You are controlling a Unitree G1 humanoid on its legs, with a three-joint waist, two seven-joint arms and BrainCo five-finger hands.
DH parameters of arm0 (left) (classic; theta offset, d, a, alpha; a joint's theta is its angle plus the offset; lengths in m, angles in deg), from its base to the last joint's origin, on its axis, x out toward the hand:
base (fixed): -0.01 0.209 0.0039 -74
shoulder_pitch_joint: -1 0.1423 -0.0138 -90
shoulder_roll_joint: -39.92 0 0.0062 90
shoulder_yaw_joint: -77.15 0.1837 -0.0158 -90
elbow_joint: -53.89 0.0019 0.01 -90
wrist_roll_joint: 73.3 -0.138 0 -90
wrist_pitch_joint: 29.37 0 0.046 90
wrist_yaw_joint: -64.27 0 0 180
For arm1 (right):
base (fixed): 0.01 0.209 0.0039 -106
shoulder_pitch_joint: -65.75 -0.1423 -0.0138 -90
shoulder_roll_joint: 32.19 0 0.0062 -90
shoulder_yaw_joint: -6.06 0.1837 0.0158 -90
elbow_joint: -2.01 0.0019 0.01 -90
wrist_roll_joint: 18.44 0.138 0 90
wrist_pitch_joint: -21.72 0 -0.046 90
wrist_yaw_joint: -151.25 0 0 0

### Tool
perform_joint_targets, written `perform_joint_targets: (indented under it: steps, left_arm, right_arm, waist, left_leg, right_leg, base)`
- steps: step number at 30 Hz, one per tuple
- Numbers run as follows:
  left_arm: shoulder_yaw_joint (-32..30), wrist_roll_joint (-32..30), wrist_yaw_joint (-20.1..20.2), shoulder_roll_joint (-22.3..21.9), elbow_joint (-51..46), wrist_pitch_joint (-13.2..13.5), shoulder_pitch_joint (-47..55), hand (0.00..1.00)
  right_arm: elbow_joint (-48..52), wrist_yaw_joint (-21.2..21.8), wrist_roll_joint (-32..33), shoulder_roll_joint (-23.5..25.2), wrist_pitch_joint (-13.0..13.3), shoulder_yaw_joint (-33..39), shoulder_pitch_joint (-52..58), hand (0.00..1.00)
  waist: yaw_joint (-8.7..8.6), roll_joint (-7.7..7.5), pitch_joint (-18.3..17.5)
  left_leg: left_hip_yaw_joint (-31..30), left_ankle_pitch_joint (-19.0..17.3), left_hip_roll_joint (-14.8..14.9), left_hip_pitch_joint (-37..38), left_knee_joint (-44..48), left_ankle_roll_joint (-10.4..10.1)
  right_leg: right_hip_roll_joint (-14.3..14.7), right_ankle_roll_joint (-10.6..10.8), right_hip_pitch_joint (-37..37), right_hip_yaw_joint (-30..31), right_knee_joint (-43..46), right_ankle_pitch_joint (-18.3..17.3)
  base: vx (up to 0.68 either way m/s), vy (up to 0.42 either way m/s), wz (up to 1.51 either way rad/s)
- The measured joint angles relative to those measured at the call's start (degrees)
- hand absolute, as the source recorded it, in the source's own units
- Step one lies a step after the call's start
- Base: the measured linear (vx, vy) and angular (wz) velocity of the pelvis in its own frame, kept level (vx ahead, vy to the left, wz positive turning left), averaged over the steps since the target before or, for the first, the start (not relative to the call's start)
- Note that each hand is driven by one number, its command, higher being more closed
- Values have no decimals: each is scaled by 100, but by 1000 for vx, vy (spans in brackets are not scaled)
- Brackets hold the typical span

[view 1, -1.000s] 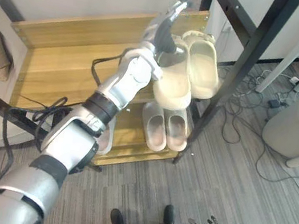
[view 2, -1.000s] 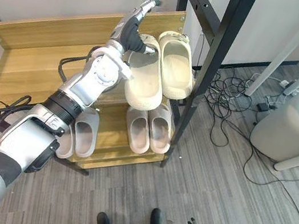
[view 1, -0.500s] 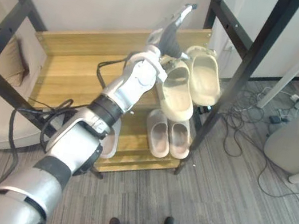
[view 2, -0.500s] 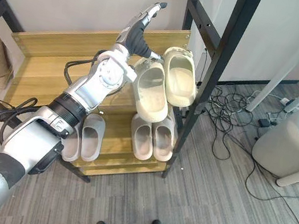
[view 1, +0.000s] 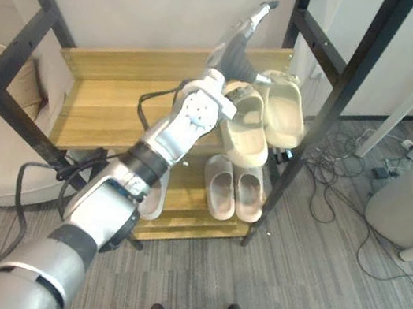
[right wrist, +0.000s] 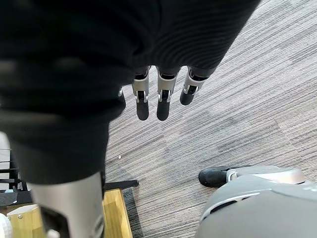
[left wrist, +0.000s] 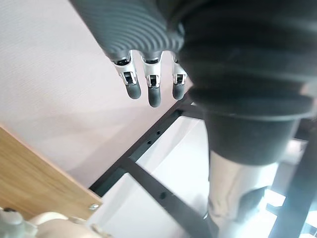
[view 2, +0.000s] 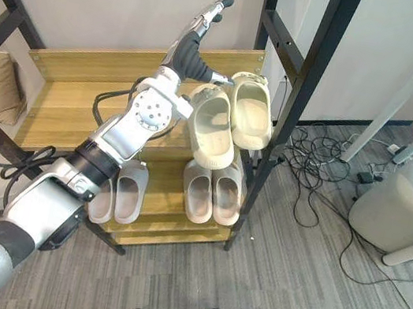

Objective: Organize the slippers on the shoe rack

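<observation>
Six slippers on wooden two-shelf shoe rack (view 2: 62, 109), in three pairs. Cream pair (view 2: 212, 131): top shelf, right end, side by side, soles down, smooth moulded shape, rounded toes. Pale pinkish pair (view 2: 199, 193): lower shelf, right, below the cream ones. Grey pair (view 2: 129, 193): lower shelf, left. Left hand (view 2: 190, 43) raised above top shelf, just left of cream pair: fingers straight, slightly apart, gripping nothing; thumb out toward nearest cream slipper, contact unclear. Right hand (right wrist: 163, 96) low over grey striped carpet (right wrist: 237, 99): fingers straight, side by side, empty.
</observation>
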Motion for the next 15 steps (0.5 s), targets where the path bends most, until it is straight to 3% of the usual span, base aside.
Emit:
perform_joint_targets:
  steps: [9,11,12,15]
  left_arm:
    - [-302,1249,48,3,-1739,461,1513,0]
    - [-295,2073,279,-6,-2114,643,2038,0]
    - [-293,2197,326,-5,-2148,665,2105,0]
    - [-126,3559,882,18,-2340,781,2769,0]
  right_arm:
    - [-428,-12,7,-266,-19,-426,-30,0]
    - [-546,-5,7,-366,-49,-649,-76,0]
    - [-581,-3,7,-380,-58,-671,-95,0]
    - [-715,21,-5,-437,-171,-797,-184,0]
  waist:
    - [103,-6,-68]
    - [107,-11,-72]
    - [107,-13,-75]
    - [152,-39,-89]
  left_leg:
    - [-270,12,-27,64,0,10]
    - [-353,26,-41,64,0,12]
    - [-359,26,-43,64,0,12]
    - [-377,20,-60,161,-1,4]
  right_leg:
    - [-3,0,267,-179,-143,-6]
    - [-7,3,311,-256,-146,-16]
    - [-8,2,314,-261,-146,-18]
    - [-8,-30,443,-325,-193,-44]
  base:
    - [-37,-1,14]
    - [-41,1,16]
    - [-47,6,9]
    - [-25,3,4]
